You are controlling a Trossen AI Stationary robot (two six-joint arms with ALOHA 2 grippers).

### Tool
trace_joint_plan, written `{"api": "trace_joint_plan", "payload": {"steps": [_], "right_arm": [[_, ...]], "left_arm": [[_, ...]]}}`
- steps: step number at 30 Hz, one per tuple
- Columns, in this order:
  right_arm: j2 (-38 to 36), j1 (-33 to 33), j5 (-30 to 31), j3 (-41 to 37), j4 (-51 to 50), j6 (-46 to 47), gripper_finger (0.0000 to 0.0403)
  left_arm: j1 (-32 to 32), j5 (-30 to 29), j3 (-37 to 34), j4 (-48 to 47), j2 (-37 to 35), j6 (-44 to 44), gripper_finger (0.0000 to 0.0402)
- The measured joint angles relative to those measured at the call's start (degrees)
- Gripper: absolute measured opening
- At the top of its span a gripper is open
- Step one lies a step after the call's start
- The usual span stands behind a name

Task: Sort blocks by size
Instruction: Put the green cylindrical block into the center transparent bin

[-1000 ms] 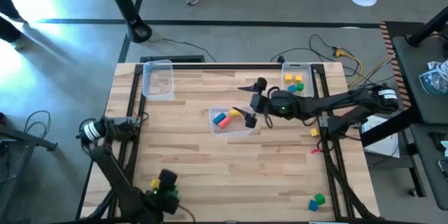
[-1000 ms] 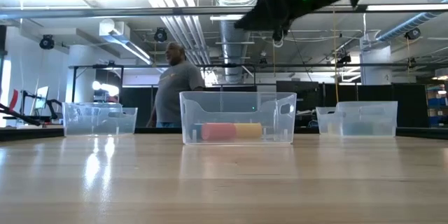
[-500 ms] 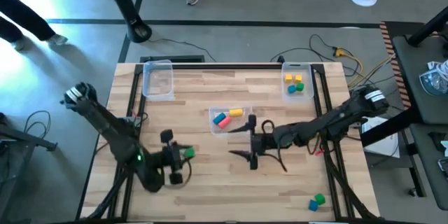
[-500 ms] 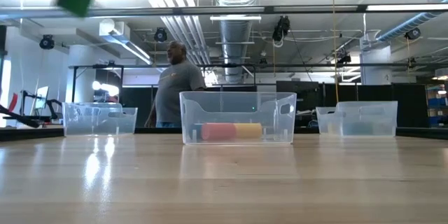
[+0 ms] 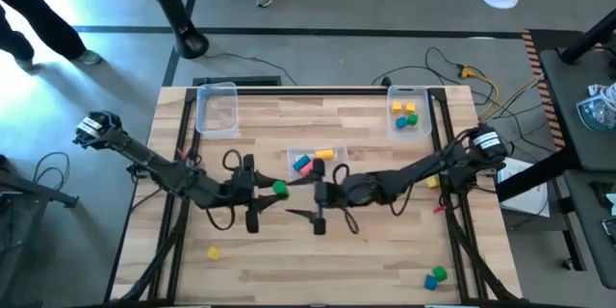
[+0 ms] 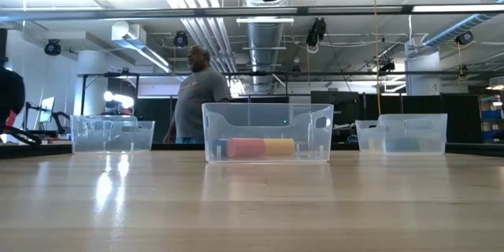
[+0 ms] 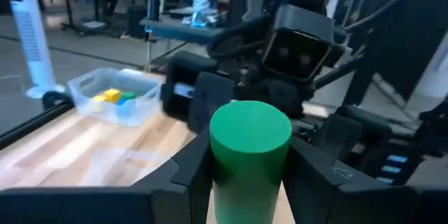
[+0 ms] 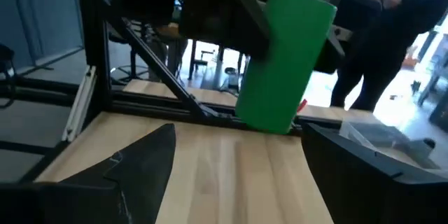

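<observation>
Here, your left gripper (image 5: pixel 262 191) sits above the middle of the table (image 5: pixel 385 250), its fingers (image 7: pixel 189 168) clamped on a green cylinder block (image 7: pixel 250 150), which shows in the high view as a green spot at the fingertips, just off the near-left corner of the centre bin (image 5: pixel 339 155). Your right gripper (image 5: pixel 306 200) faces it from close by, jaws spread apart and holding nothing; through its wrist camera you see the green block directly ahead, between the two dark fingers (image 8: pixel 133 164). The centre bin holds pink, blue and yellow blocks (image 5: pixel 310 162). The far-right bin (image 5: pixel 394 125) holds yellow, green and blue blocks (image 5: pixel 407 113). The far-left bin (image 5: pixel 218 111) stands at the far-left corner. Loose blocks lie on the table: a yellow one (image 5: pixel 213 252) near the left front, and a green-and-blue pair (image 5: pixel 436 275) at the right front. No readable writing or brand mark shows on any item.
</observation>
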Motion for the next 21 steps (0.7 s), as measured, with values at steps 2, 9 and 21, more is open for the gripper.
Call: {"api": "trace_joint_plan", "payload": {"steps": [2,9,21], "right_arm": [[0.5,-0.6,0.0,3.2,-4.1,1.8,0.0304],[1.0,-3.2,-2.5,8.4,-11.4,10.7,0.0302],[1.5,-4.1,-3.3,9.4,-10.2,10.6,0.0172]], "left_arm": [[0.5,0.5,-0.6,0.6,-0.5,0.3,0.0126],[0.6,0.5,-0.7,1.3,-0.9,4.6,0.0126],[1.1,-0.2,-0.8,4.0,-0.2,6.3,0.0126]]}}
